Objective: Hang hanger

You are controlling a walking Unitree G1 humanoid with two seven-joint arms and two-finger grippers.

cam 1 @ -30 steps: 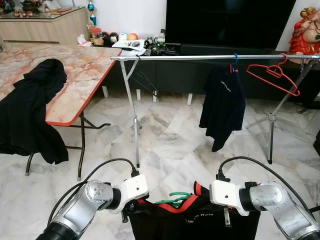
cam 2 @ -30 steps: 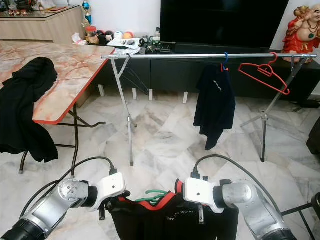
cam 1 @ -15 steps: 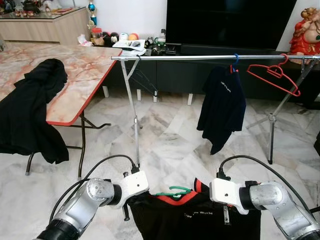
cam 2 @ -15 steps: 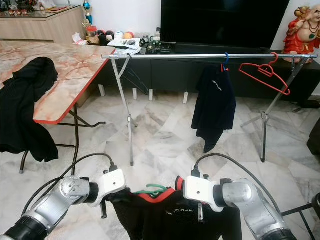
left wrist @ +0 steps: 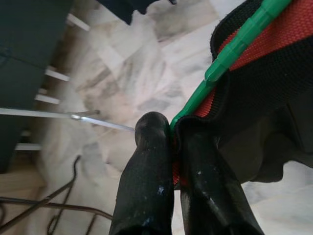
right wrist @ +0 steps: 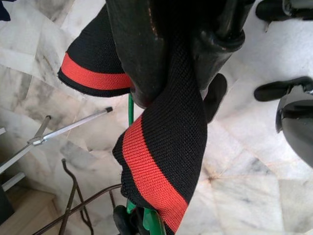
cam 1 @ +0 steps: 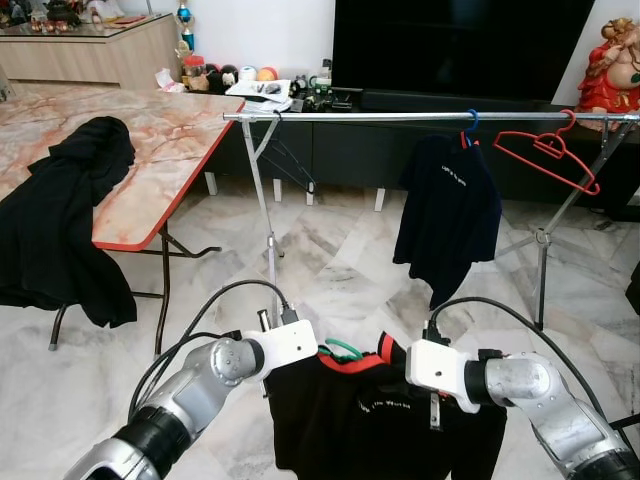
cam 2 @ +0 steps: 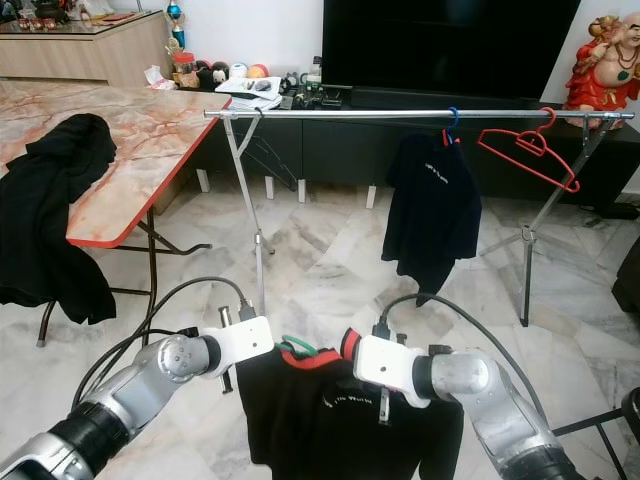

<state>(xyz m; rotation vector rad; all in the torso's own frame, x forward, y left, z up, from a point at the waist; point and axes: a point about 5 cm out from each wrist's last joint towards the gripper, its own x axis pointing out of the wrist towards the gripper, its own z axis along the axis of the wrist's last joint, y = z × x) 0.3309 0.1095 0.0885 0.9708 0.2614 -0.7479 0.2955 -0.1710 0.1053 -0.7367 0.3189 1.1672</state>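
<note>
A green hanger carries a black shirt with a red-striped collar, held up low in front of me between both arms. My left gripper is shut on the hanger's green arm and the collar edge. My right gripper is shut on the knit collar at the other side. The steel clothes rail runs across the room beyond, well above and ahead of the hanger. The shirt hides the hanger's lower part.
On the rail hang a dark shirt on a blue hanger and a bare red hanger. A marble-top folding table with a black garment stands at the left. The rail's legs stand on marble floor.
Both arms have lifted the shirt and green hanger higher and drawn closer together. The dark shirt on the rail has swung slightly.
</note>
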